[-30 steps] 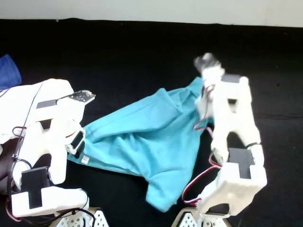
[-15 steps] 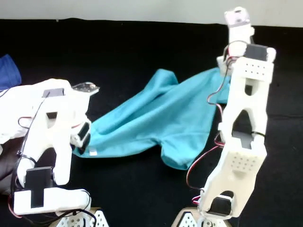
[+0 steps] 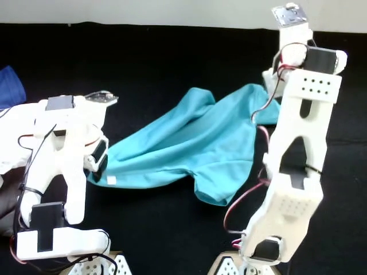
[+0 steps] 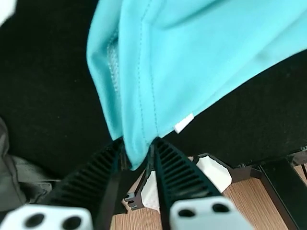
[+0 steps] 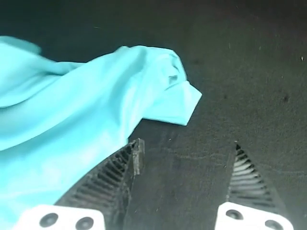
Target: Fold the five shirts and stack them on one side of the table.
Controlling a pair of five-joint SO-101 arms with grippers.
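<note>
Near the table's (image 3: 143,57) front-left corner, the left claw (image 4: 138,146) is clamped on a stitched hem corner of the teal shirt (image 3: 183,143). The shirt lies rumpled from there across the middle toward the far right edge. It looks light, limp and a little slick, so it will likely sag and slide unless pinched at seams or corners rather than mid-panel. Beyond it, the right claw (image 5: 187,146) hovers with its fingers apart above bare table beside the shirt's far corner, a likely second hold. Count: one teal shirt, one dark blue cloth (image 3: 10,86) at the left edge, two arms.
</note>
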